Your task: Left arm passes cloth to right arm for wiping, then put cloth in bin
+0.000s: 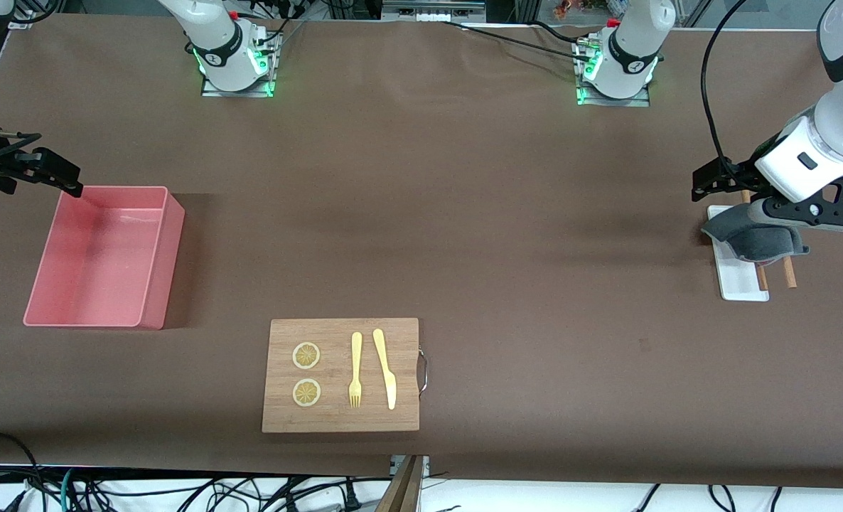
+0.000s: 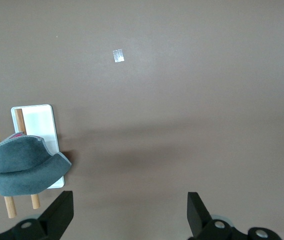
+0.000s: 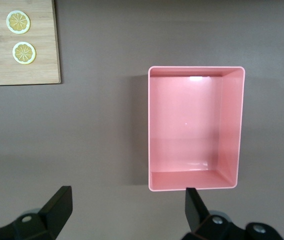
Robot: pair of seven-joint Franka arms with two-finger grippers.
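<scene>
The left pincer (image 1: 812, 213) is only partly seen in the front view, its fingertips hidden by the wrist block; in the left wrist view its fingers (image 2: 57, 215) are shown spread wide with nothing between them, above bare table (image 2: 182, 100). The cloth (image 1: 755, 238) is draped over a white tray (image 1: 738, 281) and two wooden sticks (image 1: 789, 272) at the left arm's end of the table, just under the pincer bar. Much of the tray and the sticks' upper parts are covered by it. Only a sliver of pink-red is seen at the cloth's edge (image 2: 17, 135). The cloth is folded into a curved hump, its long axis lying across the sticks and the tray. The right pincer (image 1: 45, 174) is cut off at the picture's edge, beside the bin (image 1: 173, 235) corner farthest from the camera; its fingers (image 3: 57, 207) are held apart and empty. The bin holds nothing visible. A board (image 1: 340, 327) with a fork (image 1: 355, 370), knife (image 1: 384, 366) and two lemon slices (image 1: 306, 355) lies nearest the camera.
</scene>
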